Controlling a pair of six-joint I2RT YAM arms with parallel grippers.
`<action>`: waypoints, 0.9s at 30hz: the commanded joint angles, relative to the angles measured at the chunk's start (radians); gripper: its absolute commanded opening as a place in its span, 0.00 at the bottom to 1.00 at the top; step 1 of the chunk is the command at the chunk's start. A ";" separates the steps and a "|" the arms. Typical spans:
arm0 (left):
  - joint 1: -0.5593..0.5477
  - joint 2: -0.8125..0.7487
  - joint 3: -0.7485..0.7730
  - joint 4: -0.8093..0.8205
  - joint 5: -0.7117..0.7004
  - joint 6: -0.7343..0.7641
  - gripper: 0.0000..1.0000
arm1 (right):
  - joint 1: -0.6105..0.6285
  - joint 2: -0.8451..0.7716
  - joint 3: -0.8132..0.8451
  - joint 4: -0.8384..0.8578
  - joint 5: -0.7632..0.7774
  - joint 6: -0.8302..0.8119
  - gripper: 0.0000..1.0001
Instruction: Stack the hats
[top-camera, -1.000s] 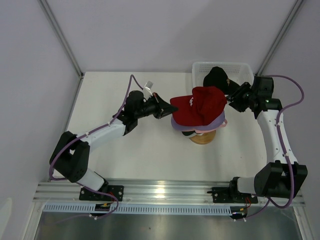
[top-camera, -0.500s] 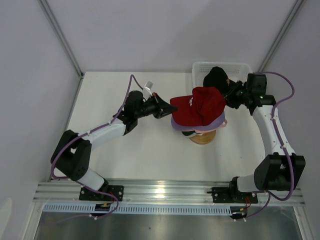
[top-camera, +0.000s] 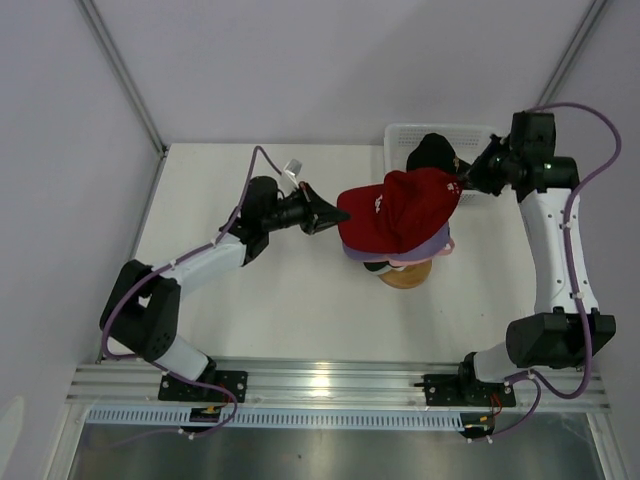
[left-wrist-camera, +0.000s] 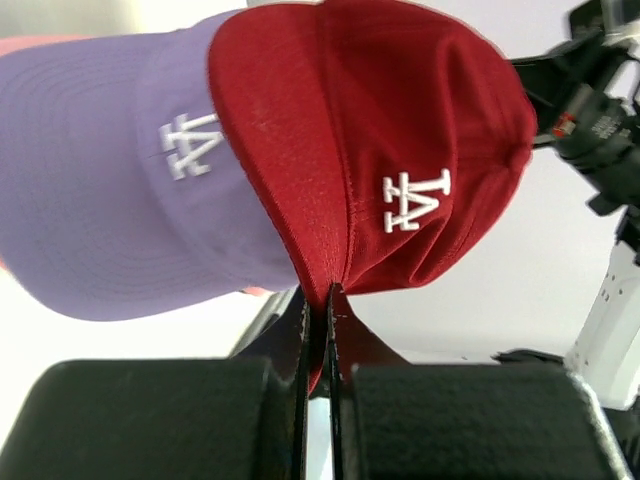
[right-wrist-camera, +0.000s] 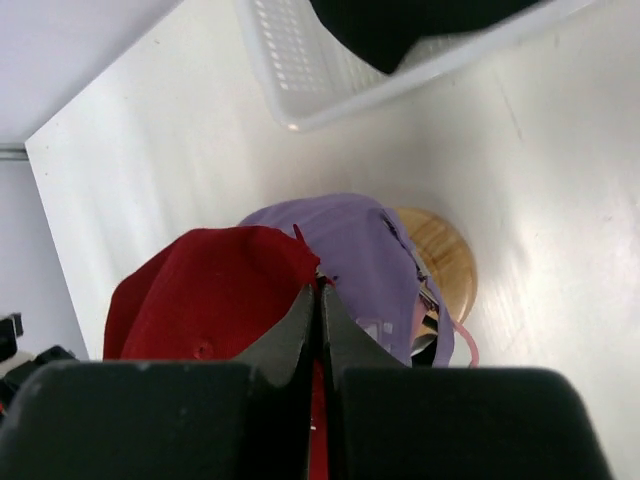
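Observation:
A red hat hangs between both grippers above the stack on the round wooden stand. My left gripper is shut on its brim edge. At the hat's rear edge, my right gripper is shut. Under the red hat lies a lavender hat, with a pink strip and a dark one showing beneath it. A black hat lies in the white basket.
The white mesh basket stands at the back right corner, just behind the stand. The wooden stand carries the stack at the table's middle right. Metal frame posts rise at the table's back corners.
My right gripper has closed on the red hat's rear edge and lifted it toward the back right. The left gripper keeps its hold on the brim.

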 joint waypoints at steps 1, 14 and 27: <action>0.051 -0.029 0.096 -0.104 0.009 0.038 0.01 | -0.013 0.018 0.211 -0.185 0.104 -0.151 0.00; 0.051 0.042 0.168 -0.331 0.033 -0.056 0.01 | -0.007 -0.010 -0.013 -0.281 0.237 -0.220 0.00; 0.078 0.123 0.142 -0.122 -0.013 -0.059 0.01 | -0.010 0.065 -0.022 0.032 0.113 -0.139 0.02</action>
